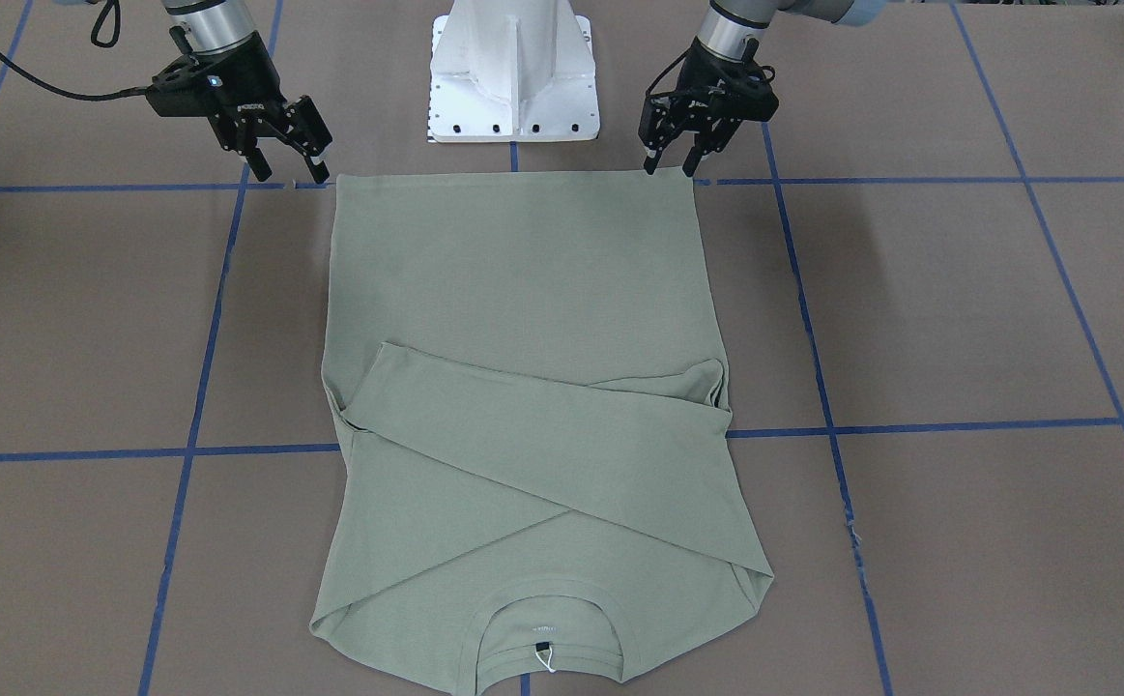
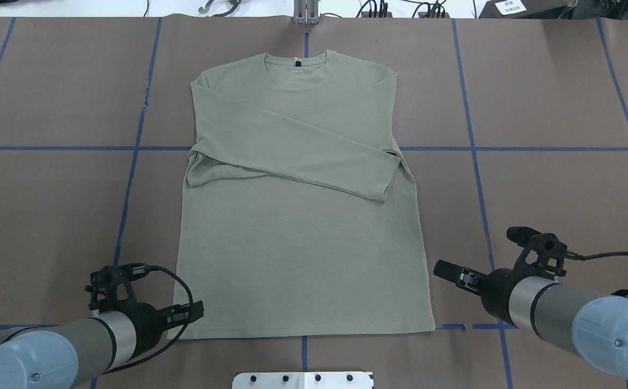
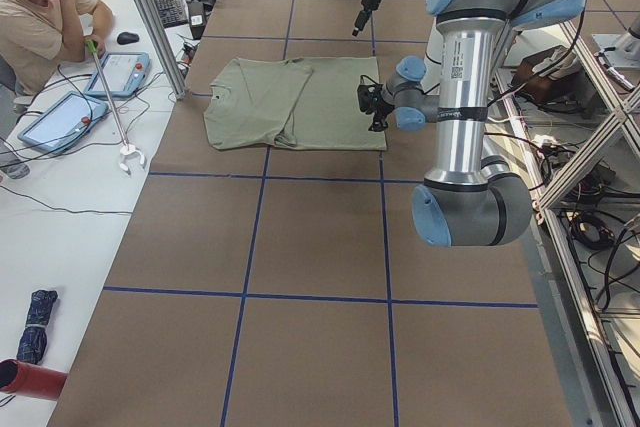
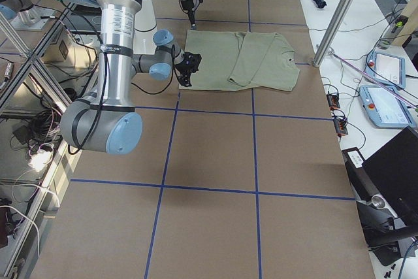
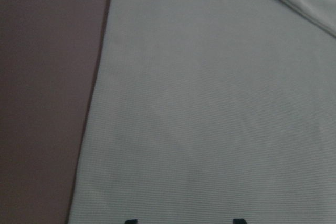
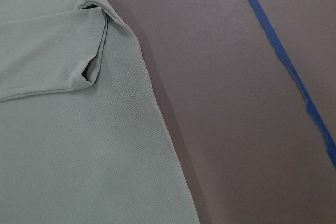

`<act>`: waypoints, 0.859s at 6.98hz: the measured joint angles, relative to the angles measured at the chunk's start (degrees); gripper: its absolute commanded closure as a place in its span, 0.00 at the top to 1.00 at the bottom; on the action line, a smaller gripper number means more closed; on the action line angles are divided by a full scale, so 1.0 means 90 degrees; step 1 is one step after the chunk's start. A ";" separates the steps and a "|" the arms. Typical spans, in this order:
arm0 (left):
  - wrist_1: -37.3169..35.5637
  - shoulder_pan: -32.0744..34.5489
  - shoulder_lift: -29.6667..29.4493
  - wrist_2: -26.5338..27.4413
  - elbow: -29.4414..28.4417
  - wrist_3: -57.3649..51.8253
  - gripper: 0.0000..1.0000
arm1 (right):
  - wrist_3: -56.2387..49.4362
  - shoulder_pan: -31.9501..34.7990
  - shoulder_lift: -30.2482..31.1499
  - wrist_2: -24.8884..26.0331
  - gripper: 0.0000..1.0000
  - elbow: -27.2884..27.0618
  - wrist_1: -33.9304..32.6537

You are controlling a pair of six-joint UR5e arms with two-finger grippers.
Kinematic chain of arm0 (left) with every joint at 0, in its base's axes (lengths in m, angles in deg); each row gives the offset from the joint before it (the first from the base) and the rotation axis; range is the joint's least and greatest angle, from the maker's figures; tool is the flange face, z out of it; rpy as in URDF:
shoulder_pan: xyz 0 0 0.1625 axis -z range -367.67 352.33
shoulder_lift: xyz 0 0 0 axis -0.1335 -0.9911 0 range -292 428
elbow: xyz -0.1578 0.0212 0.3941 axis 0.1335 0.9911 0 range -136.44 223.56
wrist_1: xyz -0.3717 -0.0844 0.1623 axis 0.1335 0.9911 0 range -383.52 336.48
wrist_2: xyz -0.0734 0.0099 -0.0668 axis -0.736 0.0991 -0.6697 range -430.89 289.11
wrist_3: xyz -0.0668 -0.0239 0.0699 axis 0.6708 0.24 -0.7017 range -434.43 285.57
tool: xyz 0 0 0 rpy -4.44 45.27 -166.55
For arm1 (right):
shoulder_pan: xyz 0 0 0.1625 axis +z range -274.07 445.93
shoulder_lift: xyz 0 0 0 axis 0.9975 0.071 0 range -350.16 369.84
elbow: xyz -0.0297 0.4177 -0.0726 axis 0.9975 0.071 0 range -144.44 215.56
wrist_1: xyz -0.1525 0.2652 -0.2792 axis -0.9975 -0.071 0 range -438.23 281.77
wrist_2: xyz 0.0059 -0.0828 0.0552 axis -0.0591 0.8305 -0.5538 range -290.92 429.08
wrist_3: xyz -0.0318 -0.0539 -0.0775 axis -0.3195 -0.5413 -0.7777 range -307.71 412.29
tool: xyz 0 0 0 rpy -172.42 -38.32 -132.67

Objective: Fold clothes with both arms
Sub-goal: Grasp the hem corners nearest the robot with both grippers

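Observation:
The sage-green shirt [image 2: 303,259] lies flat on the brown table, collar [image 2: 296,67] at the far side, hem toward the robot. Both sleeves are folded across the chest [image 1: 542,425]. My left gripper [image 1: 671,166] stands open over the hem corner on its side. The left wrist view shows plain shirt fabric [image 5: 210,103] with two dark fingertips [image 5: 129,221] at the bottom edge. My right gripper [image 1: 293,166] is open just outside the other hem corner, over bare table. The right wrist view shows the shirt's side edge [image 6: 63,129] and a sleeve cuff [image 6: 94,51].
The white base pedestal [image 1: 513,72] stands close behind the hem. Blue tape lines [image 2: 473,146] grid the table. In the exterior left view a person [image 3: 40,17] sits at a side table with tablets [image 3: 118,72] and a grabber tool [image 3: 115,112].

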 measured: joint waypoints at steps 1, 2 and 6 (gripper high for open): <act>0.0003 -0.0084 0.0057 0.0031 -0.0107 0.0026 0.68 | 0.0004 -0.0002 0.0003 0.0022 0.98 0.0005 0.0000; 0.0004 -0.0158 0.0079 0.0047 -0.0198 0.0032 0.68 | 0.0004 -0.0008 0.0006 0.0051 0.99 0.0014 0.0000; -0.0001 -0.0309 0.0097 0.0046 -0.0293 0.0022 0.66 | 0.0009 -0.0015 0.0006 0.0085 0.99 0.0043 0.0000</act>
